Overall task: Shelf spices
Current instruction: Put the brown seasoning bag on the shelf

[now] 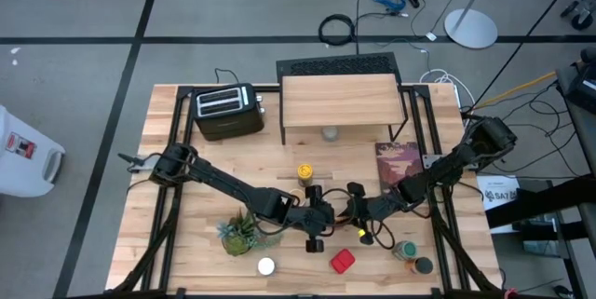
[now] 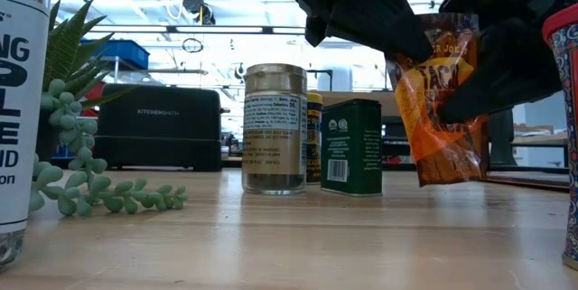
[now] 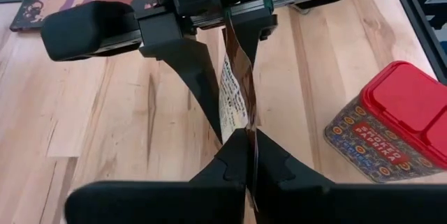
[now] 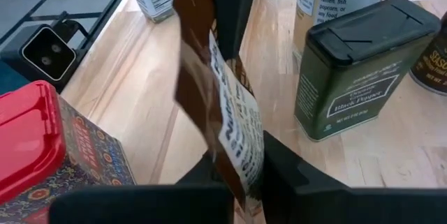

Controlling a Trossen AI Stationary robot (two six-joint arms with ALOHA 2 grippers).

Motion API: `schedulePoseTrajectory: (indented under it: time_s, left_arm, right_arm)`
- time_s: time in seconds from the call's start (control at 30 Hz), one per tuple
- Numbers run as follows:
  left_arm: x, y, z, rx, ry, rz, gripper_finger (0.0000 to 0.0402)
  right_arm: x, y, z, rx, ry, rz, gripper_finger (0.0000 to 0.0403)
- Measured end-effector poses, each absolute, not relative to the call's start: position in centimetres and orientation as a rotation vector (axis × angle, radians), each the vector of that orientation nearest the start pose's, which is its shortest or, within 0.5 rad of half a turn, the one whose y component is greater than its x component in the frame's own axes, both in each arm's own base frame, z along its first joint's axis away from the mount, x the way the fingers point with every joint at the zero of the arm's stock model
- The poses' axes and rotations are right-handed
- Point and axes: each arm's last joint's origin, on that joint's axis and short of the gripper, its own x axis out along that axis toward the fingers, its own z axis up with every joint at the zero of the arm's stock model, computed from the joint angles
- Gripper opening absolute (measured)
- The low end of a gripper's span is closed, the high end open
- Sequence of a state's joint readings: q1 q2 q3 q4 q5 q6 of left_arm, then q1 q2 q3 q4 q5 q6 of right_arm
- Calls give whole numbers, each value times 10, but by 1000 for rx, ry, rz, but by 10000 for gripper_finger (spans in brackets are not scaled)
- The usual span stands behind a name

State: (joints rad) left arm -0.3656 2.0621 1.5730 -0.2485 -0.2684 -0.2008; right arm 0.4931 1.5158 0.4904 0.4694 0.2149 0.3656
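An orange seasoning packet (image 2: 438, 118) hangs upright above the table's middle, between my two grippers. My left gripper (image 1: 328, 213) comes at it from the table's left and is shut on it. Opposite, my right gripper (image 1: 358, 208) is shut on the packet too. Standing on the table around them are a clear jar (image 2: 275, 127), a dark green square tin (image 2: 351, 145), a yellow-lidded jar (image 1: 304, 171), a red tin (image 1: 343, 261) and a white-capped shaker (image 1: 266, 265). The shelf (image 1: 340, 99) stands at the far middle, with one jar (image 1: 330, 133) under it. My left gripper pinches the packet's thin edge (image 3: 250, 137) between its two fingers, slanting down from the table's left; in the low view it is at the packet's upper left corner (image 2: 397, 51). The packet is clear of the table. My right gripper pinches the packet's opposite edge (image 4: 241, 158) between its two fingers, slanting down from the table's right. In the low view its fingers (image 2: 492, 78) cover the packet's right side. The packet stands upright in the hold, crumpled.
A black toaster (image 1: 226, 111) stands at the far left beside the shelf. A small green plant (image 1: 240, 234) sits near the left arm's wrist. A dark printed card (image 1: 398, 162) lies right of centre, and two more jars (image 1: 406, 251) stand at the near right.
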Motion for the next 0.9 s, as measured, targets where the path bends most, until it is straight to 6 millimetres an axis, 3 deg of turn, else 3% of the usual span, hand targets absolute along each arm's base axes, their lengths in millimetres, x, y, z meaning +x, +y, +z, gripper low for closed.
schedulePoseTrajectory:
  time_s: [0.17, 0.4, 0.53, 0.67, 0.9]
  left_arm:
    - [432, -157, 209, 55, 711, -8, 58]
    - [429, -162, 211, 125, 692, 27, 186]
    - [422, -160, 226, 147, 677, 73, 245]
    - [415, -156, 245, 148, 651, 86, 265]
    - [394, -146, 276, 234, 660, 147, 263]
  right_arm:
    - [237, 120, 139, 168, 555, 167, 21]
    - [238, 120, 140, 174, 545, 169, 21]
    - [236, 120, 146, 183, 526, 174, 21]
    - [233, 118, 159, 185, 492, 183, 21]
    - [219, 108, 190, 172, 424, 174, 18]
